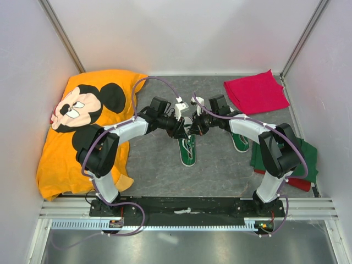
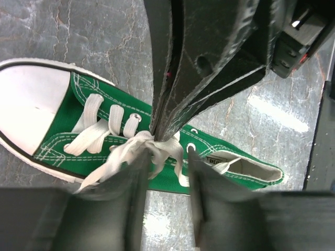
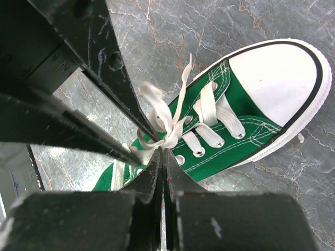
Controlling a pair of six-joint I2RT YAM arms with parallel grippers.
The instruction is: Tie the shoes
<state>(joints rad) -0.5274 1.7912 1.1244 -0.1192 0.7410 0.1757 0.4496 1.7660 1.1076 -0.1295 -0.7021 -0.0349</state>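
Left end effector [image 2: 166, 163] hovers with its fingers [image 2: 135, 180] spread on either side of the knot on a green shoe [image 1: 188, 152], one pad to each side of the white laces [image 2: 98, 123], gripping nothing. From the opposite side the right end effector [image 3: 162, 155] comes down on the same knot with its fingers pressed together, pinching a strand of lace right where the loops gather. The two tips meet almost nose to nose above the shoe's tongue.

That shoe lies near the middle of the tabletop [image 1: 159, 171], sole down, running lengthwise between the far and near edges, its white toe cap [image 3: 272, 78] clear of both end effectors. A loose lace end trails off over its side onto the grey surface. The second shoe [image 1: 240, 143] sits toward the right edge, partly hidden under the right arm.

An orange cartoon-mouse shirt [image 1: 82, 122] covers the left side of the tabletop. A red cloth [image 1: 256, 91] lies in the far right corner, and a folded green cloth [image 1: 306, 159] rests along the right edge.
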